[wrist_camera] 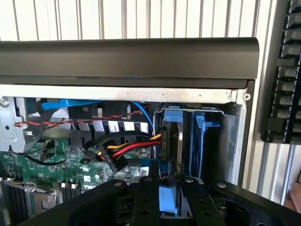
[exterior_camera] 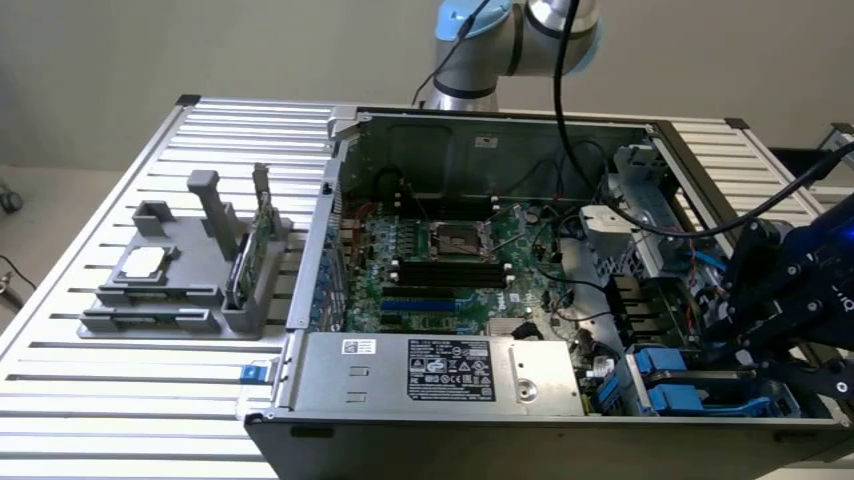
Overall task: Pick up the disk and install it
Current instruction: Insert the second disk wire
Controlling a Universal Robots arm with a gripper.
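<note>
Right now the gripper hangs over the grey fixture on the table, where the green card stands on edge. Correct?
Not quite. The gripper hangs over the drive bay in the case's corner at the exterior view's right, not over the grey fixture; the exterior view shows this. The green card does stand on edge in that fixture.

The disk (wrist_camera: 170, 141) stands on edge in a drive bay at the corner of the open computer case (wrist_camera: 141, 56), a dark grey slab framed by its blue plastic carrier. A bundle of red, yellow and black wires plugs into its edge. In the exterior view its blue carrier (exterior_camera: 667, 385) sits low in the case's near corner on the exterior view's right.
</note>
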